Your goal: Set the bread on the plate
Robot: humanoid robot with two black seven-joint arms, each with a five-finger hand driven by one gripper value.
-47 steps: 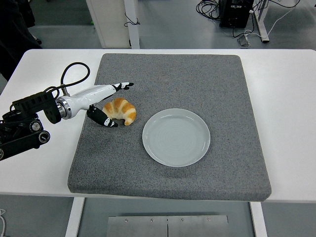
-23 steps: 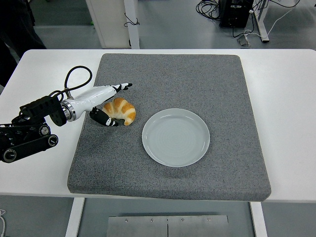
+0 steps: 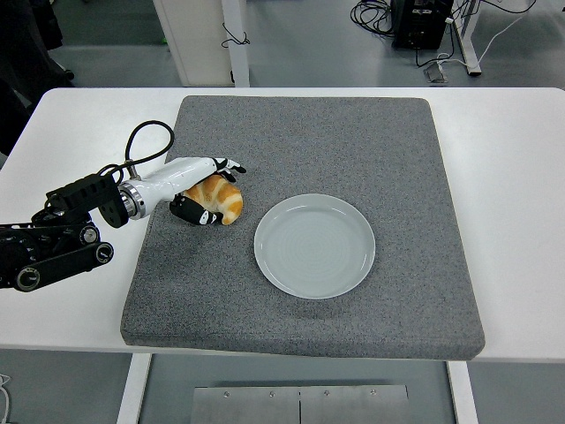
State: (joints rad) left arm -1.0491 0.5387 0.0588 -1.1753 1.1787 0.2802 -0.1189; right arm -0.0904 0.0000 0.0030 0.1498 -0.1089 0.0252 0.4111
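Nearest to me the white table point(image 3: 71, 309) runs along its front edge, and the grey mat point(image 3: 309, 300) lies on it, taking up most of the middle. On the mat sits the pale plate point(image 3: 315, 245), bare, a little right of centre. My left arm comes in low from the left edge, and my left hand point(image 3: 205, 190) is at the bread point(image 3: 222, 198), a golden croissant lying on the mat just left of the plate, near it but not touching. My fingers point(image 3: 228, 167) reach around its far side while the thumb side tucks in under its near-left flank, so the hand is wrapped about it; whether the grip is firm or only resting on the crust I cannot tell. I judge the croissant light, soft and flaky, quick to crush or shed crumbs, and its curved glazed back could slide under hard fingertips. The best hold would be across the thick middle, far side against near side, with gentle pressure, not at the thin horns. My palm and fingers hide its left end, and the contact underneath is out of sight. My right arm does not show at all. Beyond the table lie grey floor, a white cabinet leg point(image 3: 235, 44) and some cables point(image 3: 375, 13).
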